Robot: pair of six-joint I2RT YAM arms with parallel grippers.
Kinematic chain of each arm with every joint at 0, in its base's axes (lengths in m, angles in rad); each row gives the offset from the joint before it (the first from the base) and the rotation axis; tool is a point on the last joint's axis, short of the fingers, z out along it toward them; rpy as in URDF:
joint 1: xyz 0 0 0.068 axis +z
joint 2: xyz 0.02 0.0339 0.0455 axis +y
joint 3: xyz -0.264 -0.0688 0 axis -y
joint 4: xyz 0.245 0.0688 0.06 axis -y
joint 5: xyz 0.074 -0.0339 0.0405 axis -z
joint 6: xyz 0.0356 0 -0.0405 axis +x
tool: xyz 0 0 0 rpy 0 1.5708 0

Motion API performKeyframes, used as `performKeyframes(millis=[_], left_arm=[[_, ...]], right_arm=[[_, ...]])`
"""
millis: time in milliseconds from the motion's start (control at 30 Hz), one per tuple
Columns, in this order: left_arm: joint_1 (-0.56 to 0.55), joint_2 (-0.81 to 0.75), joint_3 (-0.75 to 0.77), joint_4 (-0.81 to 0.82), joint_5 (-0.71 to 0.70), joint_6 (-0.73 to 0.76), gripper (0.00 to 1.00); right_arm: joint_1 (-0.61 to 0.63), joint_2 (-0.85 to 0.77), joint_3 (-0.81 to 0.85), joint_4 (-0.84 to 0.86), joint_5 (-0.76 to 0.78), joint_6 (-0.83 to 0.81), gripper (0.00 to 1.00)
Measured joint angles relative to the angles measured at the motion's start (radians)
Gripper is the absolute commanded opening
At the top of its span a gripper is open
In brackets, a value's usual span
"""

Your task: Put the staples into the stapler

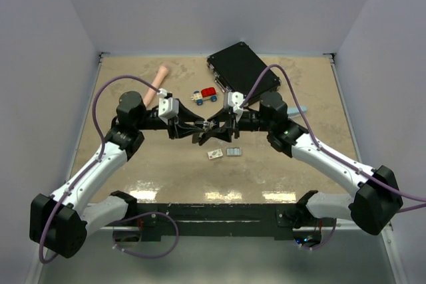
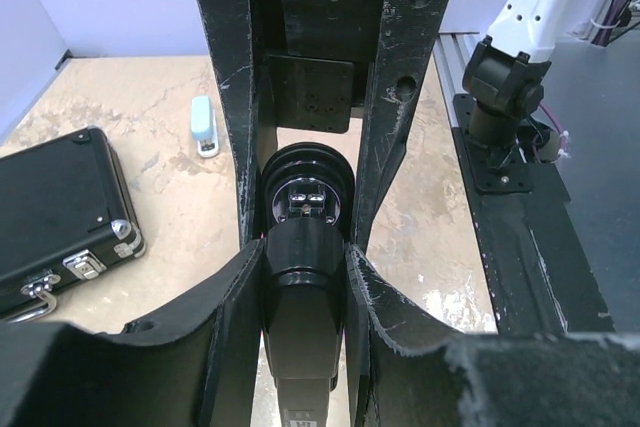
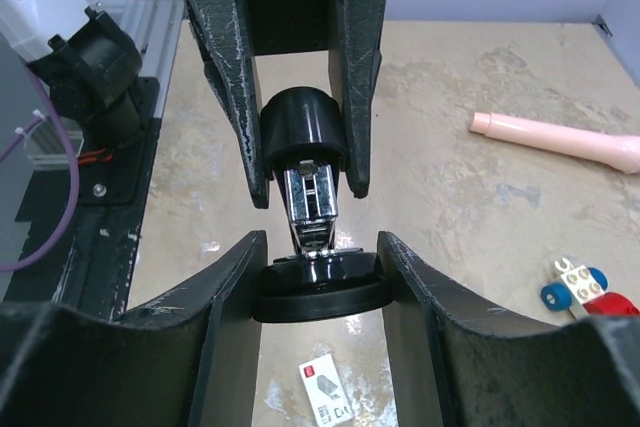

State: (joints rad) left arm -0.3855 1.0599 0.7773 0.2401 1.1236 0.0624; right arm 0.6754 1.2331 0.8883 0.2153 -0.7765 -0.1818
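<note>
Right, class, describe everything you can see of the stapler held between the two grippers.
The stapler is glossy black plastic with a shiny metal staple channel showing between its domed top arm and flat oval base, so it looks hinged open. It hangs above the table, mid-workspace: the left gripper clamps the top arm, the right gripper the base. Whether it is loaded cannot be seen.

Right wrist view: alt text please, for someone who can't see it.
An opened black stapler, metal magazine exposed, is held between both grippers: the right gripper clamps its base, the left gripper its rounded top. On the table lie a small white box, a pink cylinder and a toy car.
</note>
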Motion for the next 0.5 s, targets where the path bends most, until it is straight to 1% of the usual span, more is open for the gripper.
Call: performKeyframes(millis=[133,233,333,433,500], left_arm=[[0.034,-0.031,-0.044,0.081,0.004,-0.063,0.0],[0.089,-0.065,-0.096,0.203,0.006,-0.163,0.0],[0.154,-0.095,-0.166,0.384,-0.005,-0.302,0.0],[0.222,-0.111,-0.229,0.561,-0.039,-0.456,0.0],[0.248,-0.111,-0.256,0.646,-0.076,-0.541,0.0]], right_arm=[[0.0,-0.008,-0.008,0.027,0.026,0.035,0.0],[-0.024,-0.031,-0.025,0.055,0.034,0.075,0.0],[-0.058,-0.062,-0.047,0.104,0.034,0.129,0.0],[-0.116,-0.11,-0.088,0.207,0.033,0.222,0.0],[-0.158,-0.138,-0.111,0.29,0.03,0.296,0.0]])
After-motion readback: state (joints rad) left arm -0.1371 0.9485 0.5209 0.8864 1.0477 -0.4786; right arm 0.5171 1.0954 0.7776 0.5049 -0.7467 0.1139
